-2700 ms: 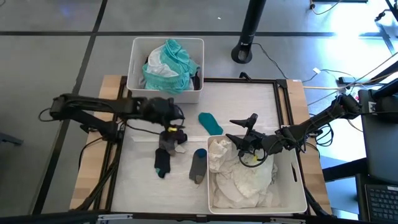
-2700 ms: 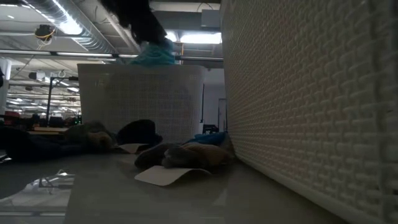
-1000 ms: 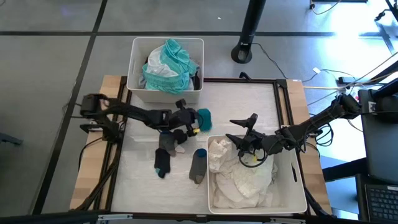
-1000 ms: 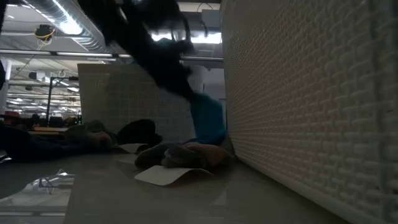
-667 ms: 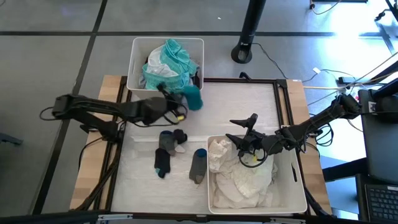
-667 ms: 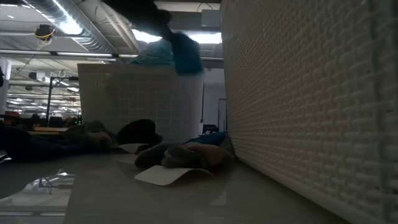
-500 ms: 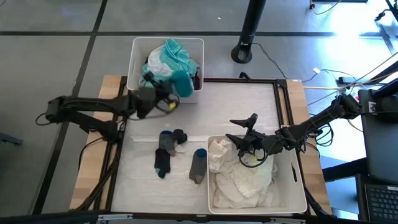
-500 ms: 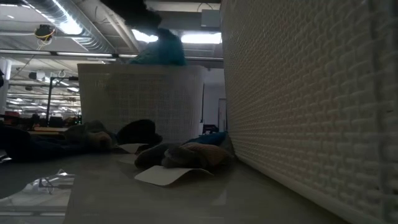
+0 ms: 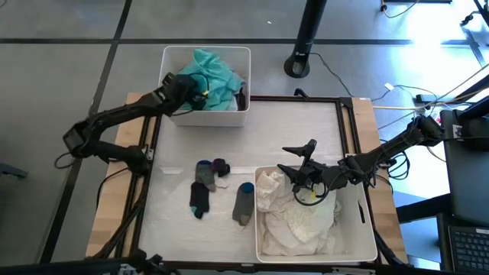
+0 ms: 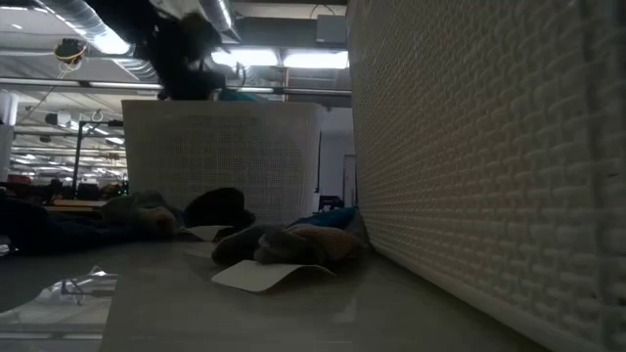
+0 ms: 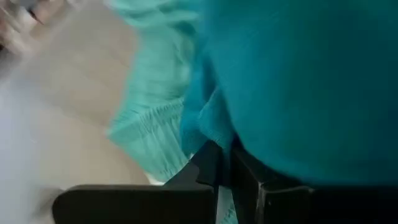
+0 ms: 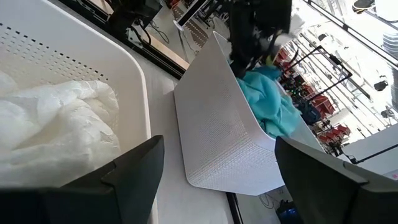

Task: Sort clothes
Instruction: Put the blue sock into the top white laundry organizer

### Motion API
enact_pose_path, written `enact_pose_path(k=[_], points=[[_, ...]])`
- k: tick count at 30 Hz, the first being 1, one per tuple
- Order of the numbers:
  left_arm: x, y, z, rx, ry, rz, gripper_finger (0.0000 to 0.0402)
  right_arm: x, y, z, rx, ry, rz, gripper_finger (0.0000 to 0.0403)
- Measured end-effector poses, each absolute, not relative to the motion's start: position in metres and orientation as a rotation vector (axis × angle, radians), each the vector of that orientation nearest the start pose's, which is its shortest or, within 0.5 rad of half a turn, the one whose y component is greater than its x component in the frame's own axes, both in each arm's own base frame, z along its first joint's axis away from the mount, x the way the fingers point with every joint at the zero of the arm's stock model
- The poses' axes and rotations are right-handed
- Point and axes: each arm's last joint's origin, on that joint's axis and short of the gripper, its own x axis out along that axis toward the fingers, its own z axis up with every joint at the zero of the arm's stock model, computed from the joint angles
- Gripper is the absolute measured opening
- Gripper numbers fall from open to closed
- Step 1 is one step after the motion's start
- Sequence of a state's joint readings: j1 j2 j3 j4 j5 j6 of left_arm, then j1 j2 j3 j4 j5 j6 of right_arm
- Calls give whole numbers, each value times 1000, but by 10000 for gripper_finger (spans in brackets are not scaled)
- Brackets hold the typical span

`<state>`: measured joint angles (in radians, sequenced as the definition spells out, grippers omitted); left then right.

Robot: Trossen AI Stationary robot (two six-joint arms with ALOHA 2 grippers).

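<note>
I see the teal garments [image 9: 216, 79] heaped in the far white bin [image 9: 166, 70] at the back edge of the bench [image 9: 306, 126], with my left gripper [image 9: 200, 95] over that bin's near-left part. In the left wrist view its jaws are clenched on a fold of teal sock [image 11: 298, 87], which hangs above the paler teal cloth [image 11: 155, 134] below. On the open bench lie the loose socks: a dark and grey cluster [image 9: 208, 174], a dark sock [image 9: 199, 202] just in front of it, and a grey sock with a blue toe [image 9: 244, 202] touching the near bin's wall. The white clothes [image 9: 294, 214] fill the near white bin [image 9: 365, 229]. My right gripper [image 9: 302, 174] hovers over them at that bin's far edge, jaws released and spread wide, holding nothing
</note>
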<state>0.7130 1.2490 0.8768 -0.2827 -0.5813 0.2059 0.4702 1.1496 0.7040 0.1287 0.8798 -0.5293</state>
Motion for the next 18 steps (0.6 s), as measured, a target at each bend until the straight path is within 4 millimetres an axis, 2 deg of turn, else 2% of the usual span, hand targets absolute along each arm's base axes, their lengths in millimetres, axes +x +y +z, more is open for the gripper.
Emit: enact_pose_path(k=[4,8,11,18], points=[[185,193,241,48,953,1145,22,225,89,266,-718,354,-333,310],[188,195,234,42,982,1138,31,225,89,266,-718,354,-333,310],[189,193,240,50,962,1135,46,225,89,266,-718,354,-333,310],[182,181,273,15,823,1159,115,225,89,266,-718,354,-333,310]])
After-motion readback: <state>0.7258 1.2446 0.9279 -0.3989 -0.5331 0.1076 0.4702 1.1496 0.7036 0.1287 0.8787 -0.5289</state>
